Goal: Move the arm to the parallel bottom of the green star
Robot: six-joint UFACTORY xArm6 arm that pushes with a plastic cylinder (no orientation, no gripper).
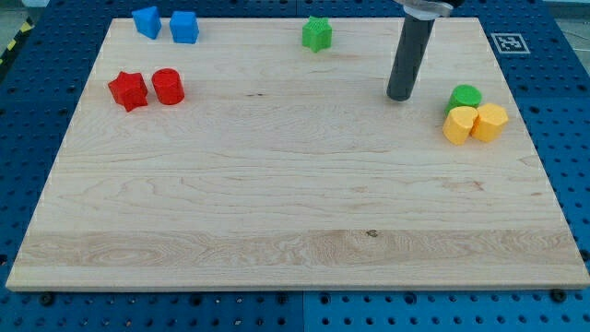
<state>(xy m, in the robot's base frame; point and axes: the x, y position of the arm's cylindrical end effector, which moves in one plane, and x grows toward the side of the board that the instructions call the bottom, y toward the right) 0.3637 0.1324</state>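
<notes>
The green star (316, 34) sits near the view's top edge of the wooden board (277, 203), a little right of centre. My tip (400, 96) rests on the board to the right of and below the star, well apart from it. A green cylinder (466, 97) lies just right of the tip, with two yellow blocks (458, 125) (489, 122) touching it below.
A red star (128, 90) and a red cylinder (168, 86) sit together at the view's left. Two blue blocks (147, 21) (184, 27) sit at the top left. A blue pegboard surrounds the board, with a marker tag (508, 42) at the top right.
</notes>
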